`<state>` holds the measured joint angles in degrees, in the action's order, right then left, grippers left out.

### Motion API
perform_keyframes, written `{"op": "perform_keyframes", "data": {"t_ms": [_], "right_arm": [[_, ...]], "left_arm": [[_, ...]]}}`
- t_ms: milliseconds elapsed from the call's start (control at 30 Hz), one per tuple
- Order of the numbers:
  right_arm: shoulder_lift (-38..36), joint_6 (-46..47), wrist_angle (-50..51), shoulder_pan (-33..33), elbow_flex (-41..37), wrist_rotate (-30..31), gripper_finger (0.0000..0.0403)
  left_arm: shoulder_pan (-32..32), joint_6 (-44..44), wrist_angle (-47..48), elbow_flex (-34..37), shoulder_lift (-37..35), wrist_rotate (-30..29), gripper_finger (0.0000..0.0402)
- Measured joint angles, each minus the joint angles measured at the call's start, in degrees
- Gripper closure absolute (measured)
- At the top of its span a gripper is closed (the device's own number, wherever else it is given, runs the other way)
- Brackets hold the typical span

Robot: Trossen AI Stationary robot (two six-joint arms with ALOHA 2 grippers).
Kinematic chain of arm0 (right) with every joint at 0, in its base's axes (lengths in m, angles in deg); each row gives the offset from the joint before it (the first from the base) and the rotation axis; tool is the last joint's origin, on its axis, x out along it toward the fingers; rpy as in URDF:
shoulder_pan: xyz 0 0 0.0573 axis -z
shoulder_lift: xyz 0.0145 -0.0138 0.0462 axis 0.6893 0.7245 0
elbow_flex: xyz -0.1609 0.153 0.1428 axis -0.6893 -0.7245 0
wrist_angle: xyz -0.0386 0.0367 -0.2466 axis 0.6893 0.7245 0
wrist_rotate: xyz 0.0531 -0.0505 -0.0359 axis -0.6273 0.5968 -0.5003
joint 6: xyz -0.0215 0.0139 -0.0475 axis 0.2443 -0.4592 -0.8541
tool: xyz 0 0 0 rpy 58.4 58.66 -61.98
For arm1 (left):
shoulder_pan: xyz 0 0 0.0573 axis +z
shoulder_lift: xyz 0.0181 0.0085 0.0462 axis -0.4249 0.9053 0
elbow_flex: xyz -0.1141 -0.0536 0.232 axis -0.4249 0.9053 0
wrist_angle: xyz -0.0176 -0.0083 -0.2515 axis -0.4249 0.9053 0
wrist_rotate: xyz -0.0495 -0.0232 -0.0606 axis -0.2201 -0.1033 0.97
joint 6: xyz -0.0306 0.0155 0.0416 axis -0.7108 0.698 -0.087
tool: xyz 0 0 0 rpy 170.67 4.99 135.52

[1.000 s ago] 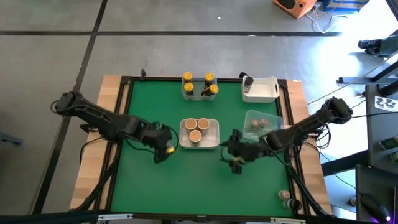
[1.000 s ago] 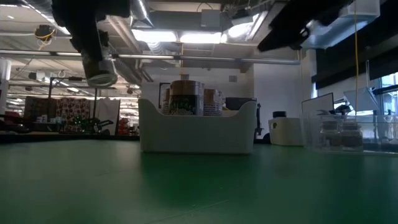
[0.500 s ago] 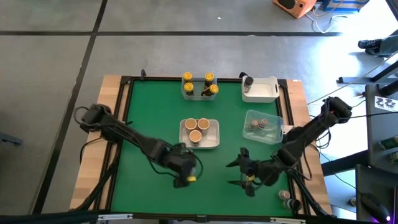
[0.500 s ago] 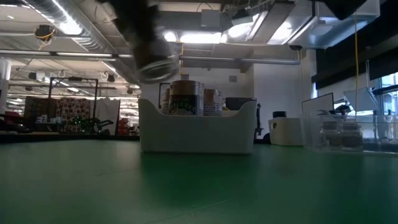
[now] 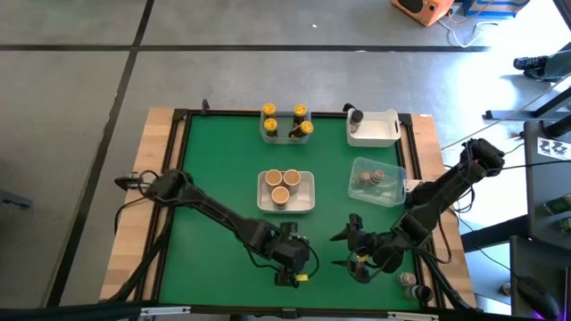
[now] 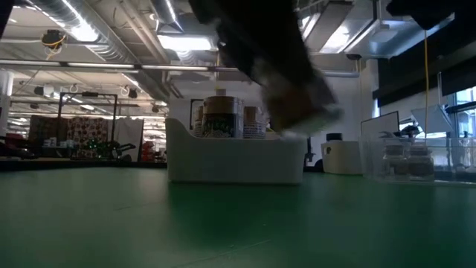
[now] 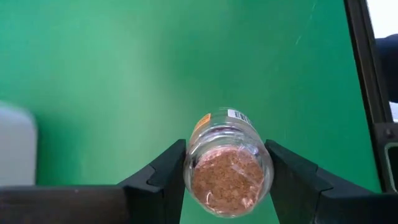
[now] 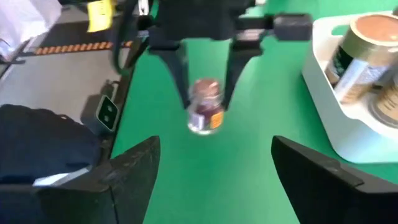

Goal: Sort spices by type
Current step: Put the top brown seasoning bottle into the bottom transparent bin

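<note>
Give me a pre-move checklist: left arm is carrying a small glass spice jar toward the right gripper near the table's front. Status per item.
1. Left gripper clamped on the small glass spice jar filled with brown powder: ok, a finger on each side.
2. Jar clear of the green table: ok, seen hanging in the right wrist view.
3. Right gripper open to receive: ok, fingers spread wide.
4. Grippers apart, no contact: ok, a gap shows in the high view.
5. Jar's cap colour, for choosing a tub: cannot tell.
</note>
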<state>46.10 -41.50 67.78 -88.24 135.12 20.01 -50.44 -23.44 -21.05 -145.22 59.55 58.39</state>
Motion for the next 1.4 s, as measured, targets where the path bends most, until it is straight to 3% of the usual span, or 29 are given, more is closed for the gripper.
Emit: {"op": "perform_keyframes", "data": {"t_ms": [633, 1033, 1400], "right_arm": [[0.2, -0.2, 2.9, 0.1, 0.0, 2.3, 0.0096], [0.2, -0.2, 3.6, 0.1, 0.0, 2.4, 0.0096], [1.6, -0.4, -0.2, 0.1, 0.0, 2.9, 0.0096]], "left_arm": [[1.8, 2.7, -5.7, 0.0, 5.2, 0.4, 0.0232], [2.5, 3.4, -6.4, 0.3, 5.2, 0.4, 0.0149], [0.3, 3.3, 7.6, -1.0, -0.6, -2.0, 0.0149]]}}
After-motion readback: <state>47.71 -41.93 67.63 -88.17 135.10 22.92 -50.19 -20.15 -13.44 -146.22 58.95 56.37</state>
